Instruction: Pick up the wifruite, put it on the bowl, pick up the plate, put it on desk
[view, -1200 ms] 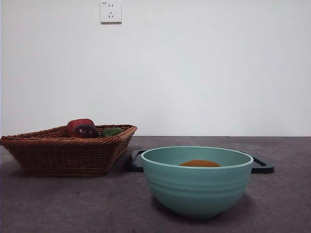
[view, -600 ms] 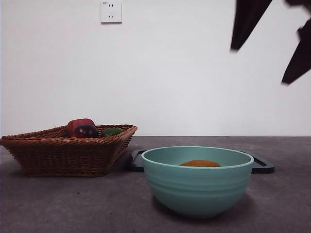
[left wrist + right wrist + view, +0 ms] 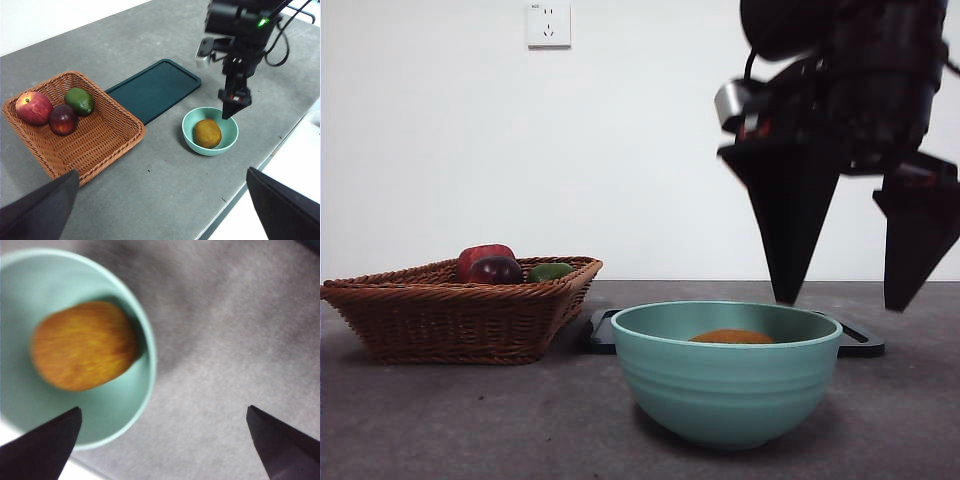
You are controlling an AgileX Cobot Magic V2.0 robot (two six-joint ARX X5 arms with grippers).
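A: Fruit status?
B: Orange-brown fruit [image 3: 207, 133] already sits in the teal bowl [image 3: 227, 127]. First step looks done.
A: So which step now?
B: My read: the plate pick-up. The plate meant is the teal bowl, not the dark flat tray [image 3: 154, 89] lying on the worktop [image 3: 170, 185].
A: Right pincer?
B: Right pincer [image 3: 840, 298] hangs over the bowl's rim, jaws spread wide, nothing between them. Fruit is below it and off to one side, bare worktop under its other side. Tray lies beyond the bowl from it, not touching.
A: Left pincer?
B: Left pincer [image 3: 162, 200] waits high and well apart, jaws wide, empty. Basket [image 3: 107, 145] with the red apple [image 3: 33, 107], dark fruit [image 3: 62, 119] and green fruit [image 3: 79, 100] is below it.
A: Next move?
B: Judgement only: right pincer needs to drop low at the bowl and close on the thin rim. Bowl, so a grip on its side wall at the rim; could slip.
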